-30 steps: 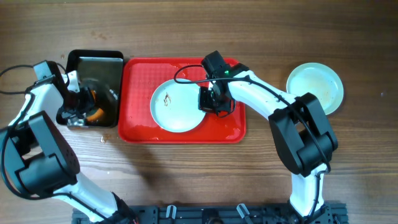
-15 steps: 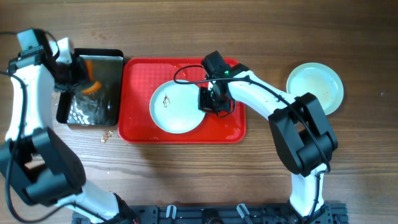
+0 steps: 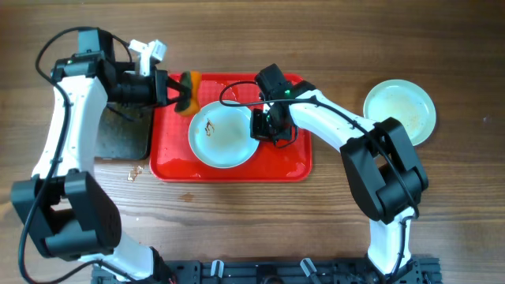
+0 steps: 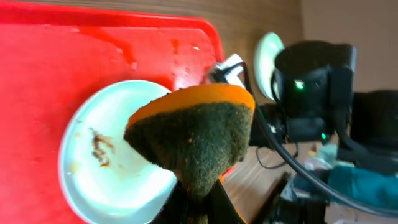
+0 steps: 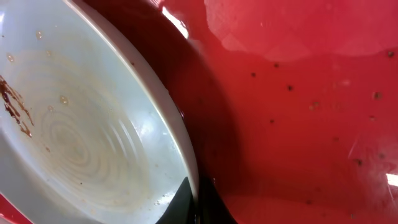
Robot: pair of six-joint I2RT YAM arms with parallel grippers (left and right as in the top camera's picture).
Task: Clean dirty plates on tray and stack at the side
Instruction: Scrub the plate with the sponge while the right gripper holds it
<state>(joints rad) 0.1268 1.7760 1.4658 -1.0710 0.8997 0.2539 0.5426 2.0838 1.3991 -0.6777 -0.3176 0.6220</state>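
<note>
From overhead you see your left gripper (image 3: pixel 178 87) clamped tight on an orange sponge with a dark scouring face (image 3: pixel 188 82). It holds the sponge over the upper left part of the large flat red plastic tray (image 3: pixel 170 154), just beside the rim of the round pale blue plate (image 3: pixel 223 138) in the middle of the tray. Your right gripper (image 3: pixel 267 126) sits at that plate's right edge. A second plate of the same kind (image 3: pixel 399 110) rests on the wooden table (image 3: pixel 316 229), well to the right and off the tray. The black metal pan (image 3: pixel 122 134) lies just left of the tray, partly under your left arm.

Your left wrist camera adds what the overhead cannot. The sponge (image 4: pixel 196 146) is squeezed into a wedge with its dark green face toward the lens. Past it, a brown smudge (image 4: pixel 99 148) marks the left half of the plate (image 4: pixel 118 186). A green light (image 4: pixel 298 84) glows on the right arm's black housing.

Only the right wrist camera shows that hand's grip. The right gripper (image 5: pixel 194 208) is closed down on the plate's rim, with one fingertip on the inner side and the other beneath. The plate (image 5: pixel 81 124) carries water droplets, and its rim casts a dark shadow on the tray. The tray (image 5: pixel 298 124) looks wet and is dotted with dark specks.
</note>
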